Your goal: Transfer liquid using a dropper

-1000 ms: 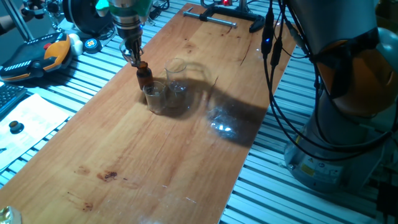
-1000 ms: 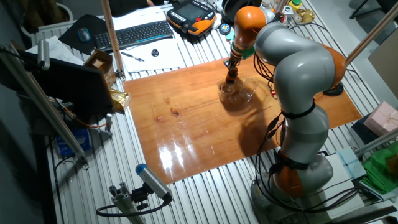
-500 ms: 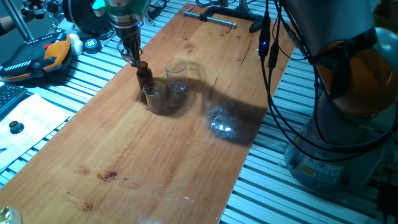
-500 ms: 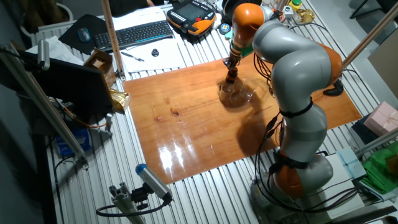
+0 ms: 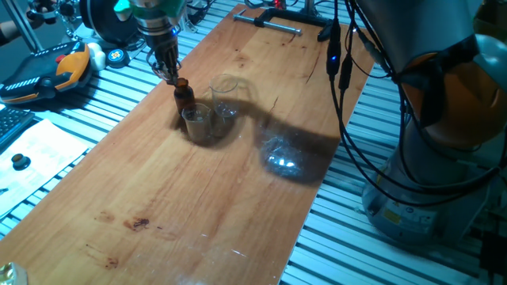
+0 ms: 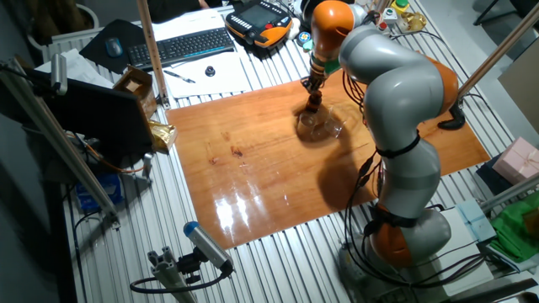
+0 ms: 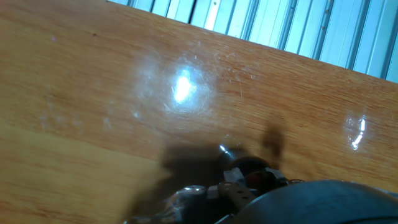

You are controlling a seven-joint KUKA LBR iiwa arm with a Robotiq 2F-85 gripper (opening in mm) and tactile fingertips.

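Your tool (image 5: 169, 70) hangs just above the mouth of the small brown bottle (image 5: 184, 96), at the far left of the wooden tabletop (image 5: 238, 174). Its fingers look drawn in close, but you cannot tell whether they grip anything. The dropper should be there between them, yet it is too thin to make out in any view. Two clear glass cups (image 5: 212, 111) stand just right of and nearer than the bottle, touching or nearly so. You seem to be at the draw or lift-out step over the bottle. Next you would need to rise straight, clear the neck, then shift over a cup without tilting.
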